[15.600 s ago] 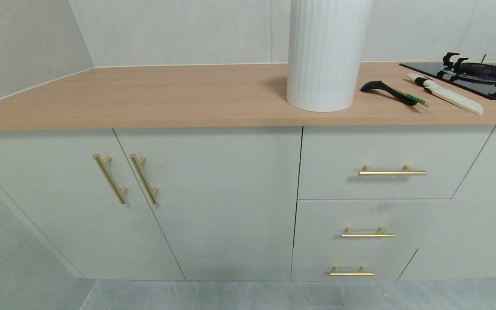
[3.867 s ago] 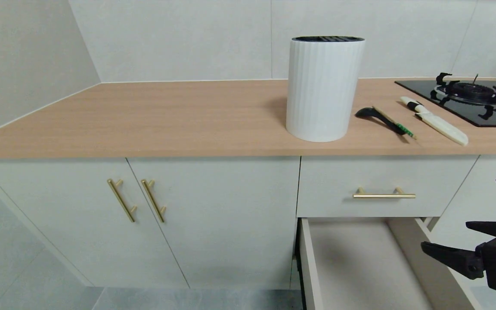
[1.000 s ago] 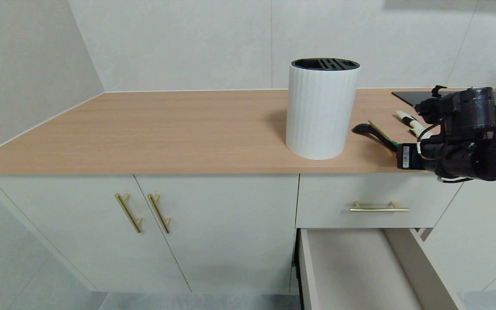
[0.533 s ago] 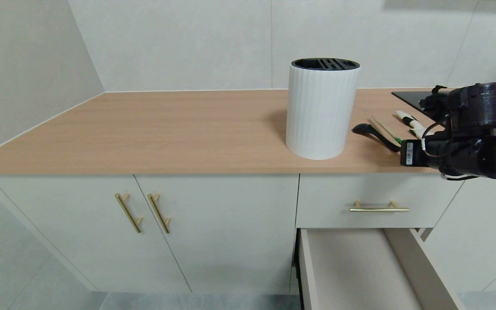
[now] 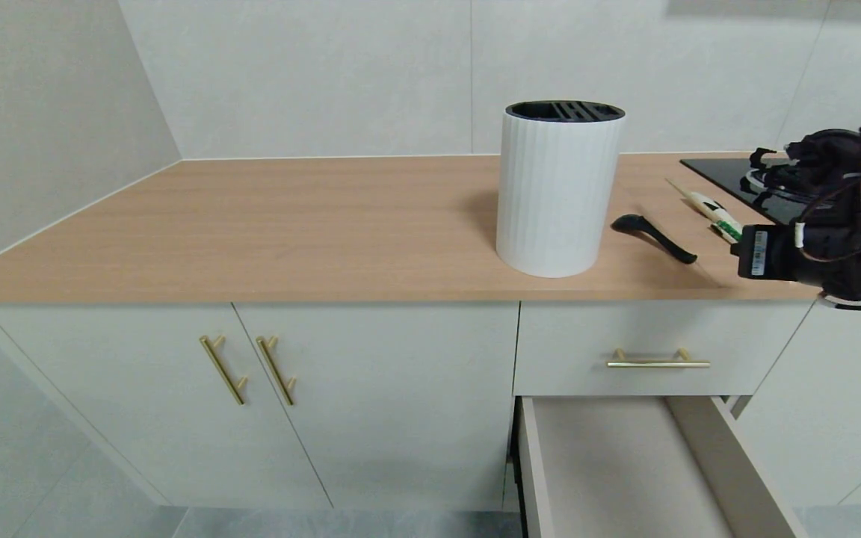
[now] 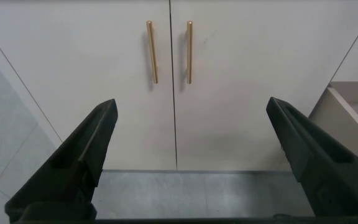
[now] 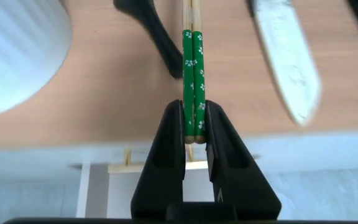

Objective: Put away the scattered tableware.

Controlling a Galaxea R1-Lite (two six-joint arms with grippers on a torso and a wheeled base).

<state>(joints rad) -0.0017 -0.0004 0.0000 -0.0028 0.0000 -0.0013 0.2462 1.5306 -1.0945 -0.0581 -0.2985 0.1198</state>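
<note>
The right gripper (image 7: 194,121) is pinching the green-ended chopsticks (image 7: 192,62) over the near right part of the countertop (image 5: 288,224), between the black spoon (image 5: 653,237) on the left and the white knife (image 7: 284,56) on the right. The left gripper (image 6: 189,109) is hanging with its fingers spread wide, facing the cabinet doors (image 6: 229,124). The lower drawer (image 5: 531,463) is standing open.

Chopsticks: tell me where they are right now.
In the right wrist view the chopsticks are clamped in the right gripper, over the right end of the countertop, between the black spoon and the white knife.
</note>
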